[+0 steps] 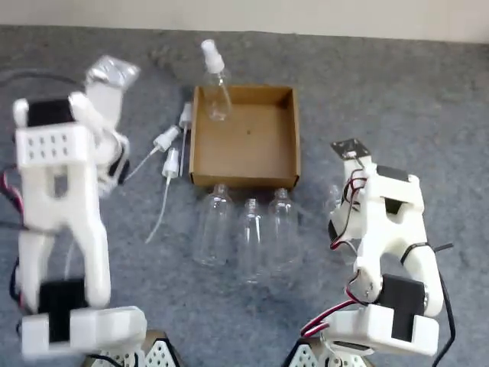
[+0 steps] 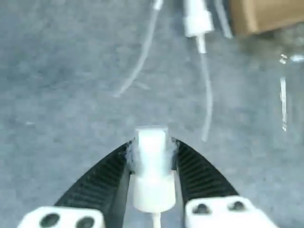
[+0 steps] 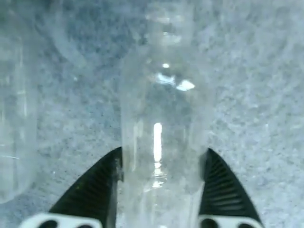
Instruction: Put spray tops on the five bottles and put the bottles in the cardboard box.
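My left gripper (image 2: 152,145) is shut on a white spray top (image 2: 152,164), held above the grey carpet with its tube end toward the wrist. My right gripper (image 3: 161,156) is opening around a clear bottle (image 3: 161,118), one finger at each side. That bottle (image 1: 334,201) lies just right of the row, beside the right arm (image 1: 386,222). Three more clear bottles (image 1: 248,233) lie side by side in front of the cardboard box (image 1: 244,177). A capped bottle (image 1: 217,88) rests in the box's far left corner.
Loose spray tops with long tubes (image 1: 170,157) lie left of the box; one spray top (image 2: 197,21) lies beyond my left gripper. The box corner (image 2: 266,14) and a bottle (image 2: 289,80) are close by. Another bottle (image 3: 14,118) lies beside the one between my right gripper's fingers.
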`<state>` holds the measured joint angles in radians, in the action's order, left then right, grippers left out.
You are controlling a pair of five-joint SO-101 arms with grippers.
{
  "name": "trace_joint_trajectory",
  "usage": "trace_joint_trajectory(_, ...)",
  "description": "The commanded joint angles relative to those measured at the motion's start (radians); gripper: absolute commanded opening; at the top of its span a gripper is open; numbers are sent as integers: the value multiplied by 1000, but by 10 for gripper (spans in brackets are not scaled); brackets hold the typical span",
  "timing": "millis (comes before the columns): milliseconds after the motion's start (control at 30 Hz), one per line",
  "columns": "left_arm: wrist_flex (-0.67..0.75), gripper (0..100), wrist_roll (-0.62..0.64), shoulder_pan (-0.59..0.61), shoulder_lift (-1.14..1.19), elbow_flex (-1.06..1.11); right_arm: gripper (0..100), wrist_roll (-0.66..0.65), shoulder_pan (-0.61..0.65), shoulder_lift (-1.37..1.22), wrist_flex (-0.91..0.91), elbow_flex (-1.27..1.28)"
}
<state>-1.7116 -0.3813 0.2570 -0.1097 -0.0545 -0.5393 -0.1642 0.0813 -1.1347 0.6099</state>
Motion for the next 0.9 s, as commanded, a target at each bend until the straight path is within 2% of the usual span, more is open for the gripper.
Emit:
trace_joint_trajectory(0, 161, 2, -9, -101, -220, 349, 195, -8, -7, 50, 8, 2)
trace_joint_trajectory(300, 503, 2, 137, -234, -228, 694, 200, -3, -8, 50, 4, -7)
trace_joint_trajectory(467, 640, 2, 146, -234, -226, 788, 288, -3, -12, 50, 4, -5)
trace_joint_trajectory(633, 697, 4, 143, -225, -226, 857, 317, -3, -7, 50, -1, -7)
trace_joint_trajectory(867, 784, 4, 146, -225, -226, 909, 317, -3, -12, 50, -124, -97)
